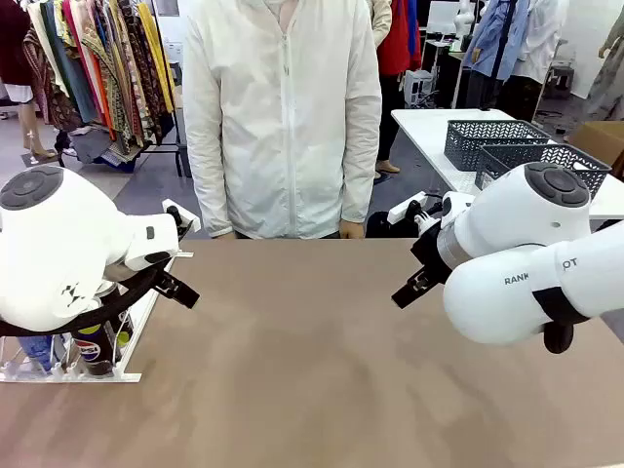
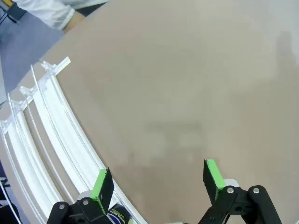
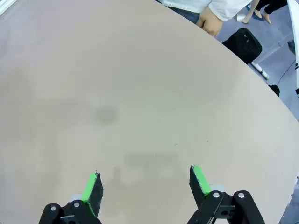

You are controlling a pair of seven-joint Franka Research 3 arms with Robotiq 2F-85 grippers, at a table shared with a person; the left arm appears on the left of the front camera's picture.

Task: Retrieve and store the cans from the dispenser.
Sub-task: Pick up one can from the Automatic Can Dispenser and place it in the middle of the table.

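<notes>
We see the sloped rack of clear acrylic and white plastic lanes [image 2: 44, 126] running just beside one green-padded finger [image 2: 102, 183] of our left two-finger gripper [image 2: 157, 177]. Its jaws stand wide apart and hold nothing. At the rack's low end, beneath that arm, stand a slim black Pepsi can [image 1: 95, 353] and a partly hidden blue can [image 1: 39, 349]. Our right gripper [image 3: 145, 181], well apart from the rack, hangs equally spread above the bare brown tabletop [image 3: 140, 93], touching nothing.
</notes>
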